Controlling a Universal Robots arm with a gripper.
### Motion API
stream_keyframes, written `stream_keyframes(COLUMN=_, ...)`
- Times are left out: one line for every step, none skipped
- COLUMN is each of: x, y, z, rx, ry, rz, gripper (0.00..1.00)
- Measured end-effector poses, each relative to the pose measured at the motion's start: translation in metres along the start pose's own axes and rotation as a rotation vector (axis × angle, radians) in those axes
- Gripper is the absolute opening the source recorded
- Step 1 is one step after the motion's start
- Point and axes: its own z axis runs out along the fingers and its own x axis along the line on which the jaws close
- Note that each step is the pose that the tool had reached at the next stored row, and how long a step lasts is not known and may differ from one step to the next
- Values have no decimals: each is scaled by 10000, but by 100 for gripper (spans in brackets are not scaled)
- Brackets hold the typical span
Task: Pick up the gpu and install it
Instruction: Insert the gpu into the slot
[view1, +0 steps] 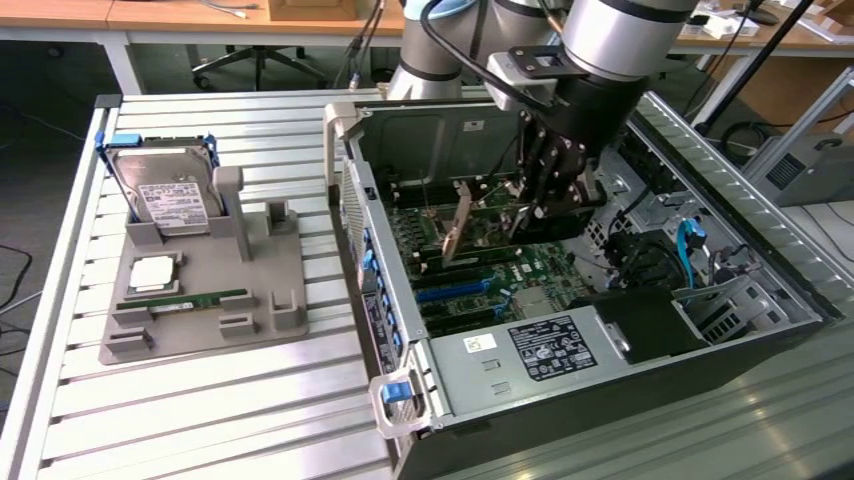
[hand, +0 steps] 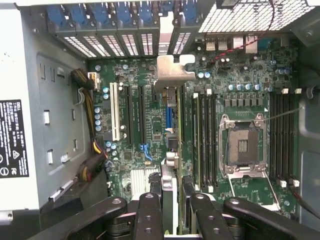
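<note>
Black 2-finger gripper (hand: 175, 202) clamped on thin dark gpu card with silvery bracket (hand: 172, 75), held edge-on over green motherboard (hand: 240, 95) slots. Judged light, stiff, fragile: grip bare board edges.

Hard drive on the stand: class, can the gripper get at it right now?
Probably not directly: the gripper is down inside the computer case holding the gpu, with the case wall between it and the hard drive.
</note>
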Motion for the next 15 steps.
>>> stream_keyframes(x=8, y=18, z=5, rx=2, ry=-1, rz=1, gripper=27)
stream_keyframes(x=16, y=35, z=9, rx=3, ry=-2, rz=0, gripper=27)
stream_keyframes(x=23, y=50, z=13, rx=4, ry=-1, rz=0, gripper=27)
stream_keyframes(x=28, y=63, z=18, rx=5, ry=-2, rz=0, gripper=27)
stream_keyframes(x=37, y=85, z=26, rx=6, ry=-3, rz=1, gripper=27)
stream_keyframes(x=42, y=97, z=33, rx=7, ry=-4, rz=0, gripper=27)
stream_keyframes(x=46, y=107, z=41, rx=6, ry=-3, rz=0, gripper=27)
stream_keyframes(x=49, y=114, z=51, rx=6, ry=-2, rz=0, gripper=27)
stream_keyframes(x=52, y=119, z=62, rx=6, ry=-2, rz=0, gripper=27)
stream_keyframes(x=54, y=126, z=75, rx=6, ry=-3, rz=0, gripper=27)
stream_keyframes(x=57, y=137, z=88, rx=6, ry=-1, rz=0, gripper=27)
stream_keyframes(x=60, y=166, z=122, rx=6, ry=-3, rz=1, gripper=27)
stream_keyframes(x=62, y=203, z=156, rx=6, ry=-3, rz=1, gripper=27)
stream_keyframes(x=63, y=217, z=186, rx=5, ry=-1, rz=1, gripper=27)
stream_keyframes(x=64, y=223, z=215, rx=6, ry=-2, rz=0, gripper=27)
